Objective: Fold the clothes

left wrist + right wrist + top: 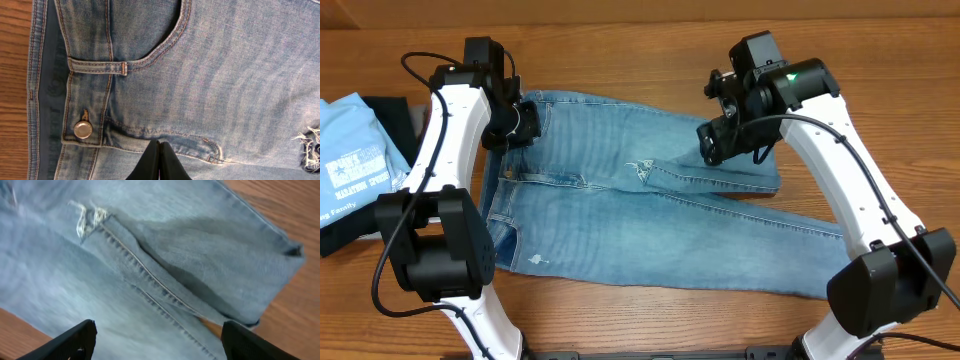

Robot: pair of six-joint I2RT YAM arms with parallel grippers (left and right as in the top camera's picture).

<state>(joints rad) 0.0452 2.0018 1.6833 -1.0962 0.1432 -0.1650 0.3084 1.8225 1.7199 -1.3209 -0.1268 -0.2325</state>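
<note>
We see the jeans [650,220] lying flat on the table [880,120], waistband to the left. The far leg is doubled back on itself, so its frayed hem [90,217] rests near the crotch. The near leg runs out full length to the right. The left fingers [150,165] are pressed together tip to tip over the fly, just beside the button [83,130]. We cannot make out any cloth pinched between them. The right fingers [70,342] stand wide apart above the doubled leg and hold nothing.

We judge the main risk to lie with the right side. If those fingers come down and close on the top layer alone, a pull would peel the fold open rather than carry it. If they bite both layers near the crease [280,265], the whole leg may drag and bunch.

The second risk is at the waistband. If the left fingers only rest on the denim, they anchor little, and any tug from the right could slide the jeans across the table and skew the edges. A skewed base would leave the legs misaligned at the next fold. The light blue plastic bag [355,150] lies near the waistband, to its left, and a drag that way could catch it.
</note>
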